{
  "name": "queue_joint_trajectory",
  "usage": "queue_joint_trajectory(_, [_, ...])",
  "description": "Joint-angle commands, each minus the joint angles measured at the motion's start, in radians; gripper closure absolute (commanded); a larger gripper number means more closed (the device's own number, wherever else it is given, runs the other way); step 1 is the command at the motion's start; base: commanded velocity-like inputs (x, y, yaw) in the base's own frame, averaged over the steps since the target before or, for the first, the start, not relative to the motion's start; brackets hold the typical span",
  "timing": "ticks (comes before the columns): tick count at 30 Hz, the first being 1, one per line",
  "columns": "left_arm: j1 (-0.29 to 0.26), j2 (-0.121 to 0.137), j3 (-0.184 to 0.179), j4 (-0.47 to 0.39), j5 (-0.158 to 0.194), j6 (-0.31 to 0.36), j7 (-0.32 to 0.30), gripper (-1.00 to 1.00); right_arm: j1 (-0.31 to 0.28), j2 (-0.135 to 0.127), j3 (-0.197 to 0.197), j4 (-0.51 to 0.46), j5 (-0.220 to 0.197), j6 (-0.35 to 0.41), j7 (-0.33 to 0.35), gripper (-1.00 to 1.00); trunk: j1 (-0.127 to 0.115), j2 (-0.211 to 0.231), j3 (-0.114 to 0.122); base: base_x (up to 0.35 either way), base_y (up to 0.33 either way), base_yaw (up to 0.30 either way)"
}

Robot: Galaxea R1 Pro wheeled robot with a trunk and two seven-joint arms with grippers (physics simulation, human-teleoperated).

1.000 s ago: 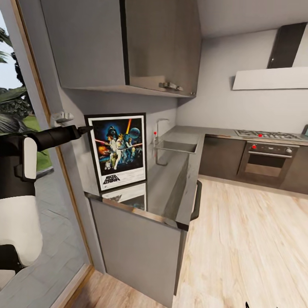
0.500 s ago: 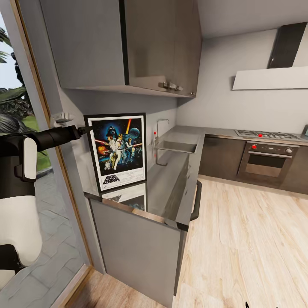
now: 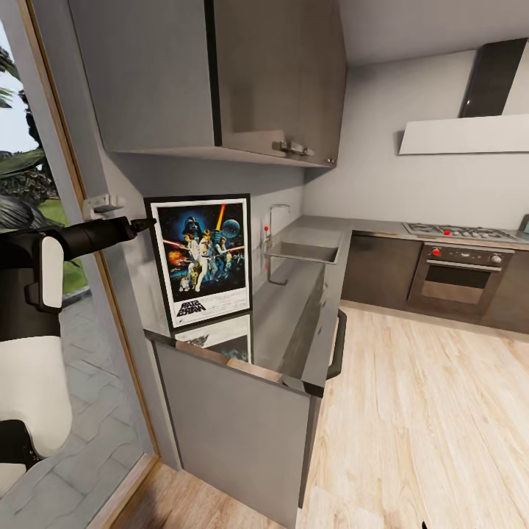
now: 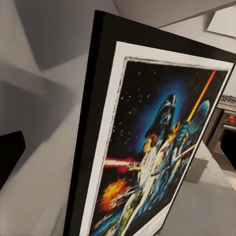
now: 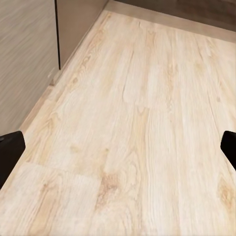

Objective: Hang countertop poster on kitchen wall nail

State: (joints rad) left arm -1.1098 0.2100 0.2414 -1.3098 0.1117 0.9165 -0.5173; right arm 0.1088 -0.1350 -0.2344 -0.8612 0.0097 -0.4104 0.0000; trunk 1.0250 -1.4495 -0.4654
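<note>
On the far left, the robot's black left arm reaches out, and the left claw [image 3: 147,221] sits right at the top left corner of the tall Star Wars poster with the thin black frame and white border [image 3: 201,258]; in the left wrist view one black finger [image 4: 9,156] shows at one edge and another dark tip at the far edge, wide apart, so the claw is spread open and holds nothing; the frame's black side edge [image 4: 86,147] stands between them.

The poster stands up on the near end of the shiny dark grey kitchen countertop [image 3: 283,323] and leans back on the grey wall; its picture shines in the slab below it.

I think the step now is to grab the poster; to do it well, the claw should slide on until the frame edge is deep between both fingers, then close slowly; a grip on only the corner may let the tall poster swing or tip, so take it a bit lower on the side if you can; then lift straight up off the slab.

Further right are the steel sink [image 3: 305,253] and the steel oven [image 3: 459,278].

The right claw [image 5: 118,147] hangs over the light wood floor [image 5: 142,123]; its two black tips are far apart, so it is open and empty.
</note>
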Motion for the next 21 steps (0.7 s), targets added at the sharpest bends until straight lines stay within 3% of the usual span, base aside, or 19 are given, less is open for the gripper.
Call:
queue_joint_trajectory(1, [-0.001,0.000,0.001,0.000,0.010,0.008,0.004,-1.00,0.000,0.000,0.000,0.000,0.001,-0.002,0.000,-1.00,0.000,-0.001,-0.001,0.000,0.000,0.000])
queue_joint_trajectory(21, [-0.001,0.000,0.003,0.000,0.010,0.009,0.005,-1.00,0.000,0.000,0.001,0.004,0.001,-0.001,0.000,-1.00,0.000,-0.001,-0.001,0.073,-0.010,0.000])
